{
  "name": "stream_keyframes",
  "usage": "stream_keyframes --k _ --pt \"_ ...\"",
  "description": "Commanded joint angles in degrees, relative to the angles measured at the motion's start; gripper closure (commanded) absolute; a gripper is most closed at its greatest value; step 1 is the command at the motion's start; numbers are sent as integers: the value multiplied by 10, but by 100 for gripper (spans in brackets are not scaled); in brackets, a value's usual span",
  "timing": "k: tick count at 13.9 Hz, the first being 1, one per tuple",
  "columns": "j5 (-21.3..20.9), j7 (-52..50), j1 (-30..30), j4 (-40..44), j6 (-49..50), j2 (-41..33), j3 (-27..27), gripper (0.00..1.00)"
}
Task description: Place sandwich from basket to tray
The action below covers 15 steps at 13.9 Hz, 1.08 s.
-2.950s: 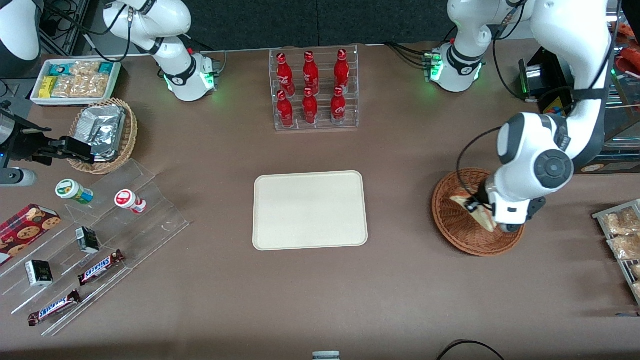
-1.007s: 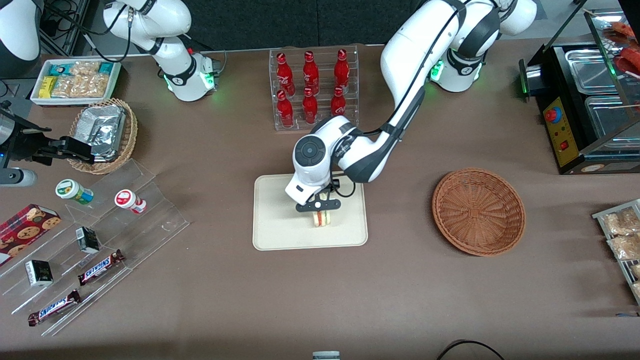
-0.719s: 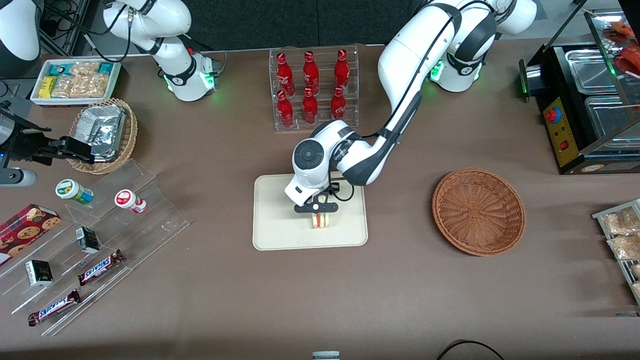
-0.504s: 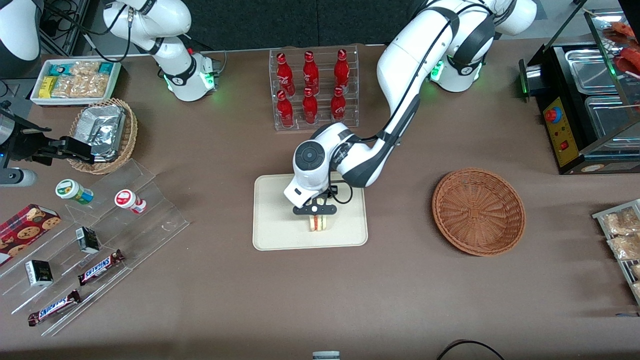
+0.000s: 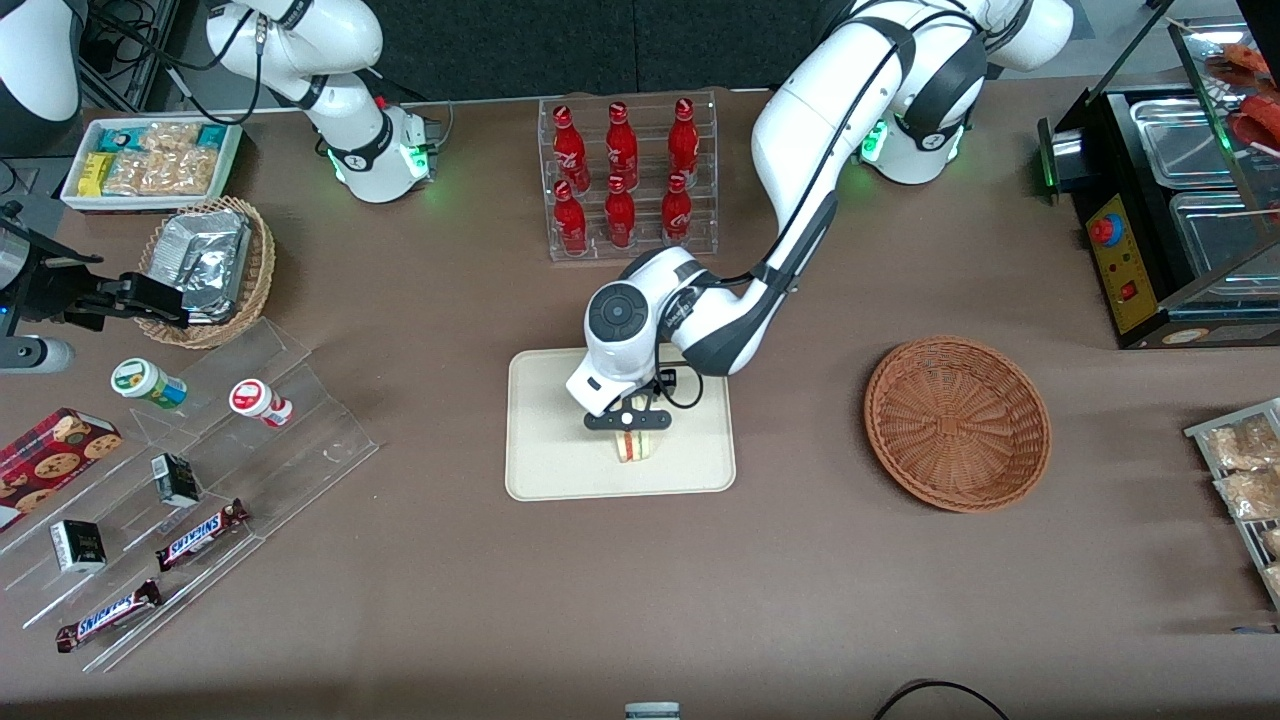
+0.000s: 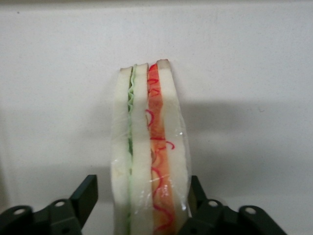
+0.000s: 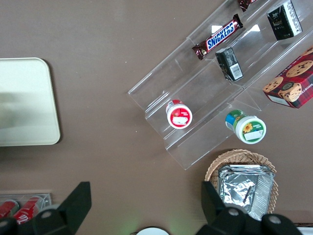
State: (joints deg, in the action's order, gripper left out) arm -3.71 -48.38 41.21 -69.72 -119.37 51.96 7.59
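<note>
Front view: pincer (over tray) near red bottles.

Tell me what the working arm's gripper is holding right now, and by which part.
The gripper is opening around the sandwich, releasing its two outer bread faces, over the tray.

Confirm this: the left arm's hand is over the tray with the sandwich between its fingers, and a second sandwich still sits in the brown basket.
Not quite: the front view shows the basket holds nothing. The rest stands: the hand is over the tray with the sandwich between its fingers.
</note>
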Motion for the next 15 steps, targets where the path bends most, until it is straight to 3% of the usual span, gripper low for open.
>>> stream_keyframes --k 1,3,7,12,15 --pt "4 5 -3 17 54 -29 -5 0" --pt "20 11 -30 8 82 -68 -4 0" --pt "80 133 -103 -116 91 -177 -4 1" --pt "77 268 -214 -314 87 -318 -6 1" --pt "75 345 -273 -378 88 -375 -6 1"
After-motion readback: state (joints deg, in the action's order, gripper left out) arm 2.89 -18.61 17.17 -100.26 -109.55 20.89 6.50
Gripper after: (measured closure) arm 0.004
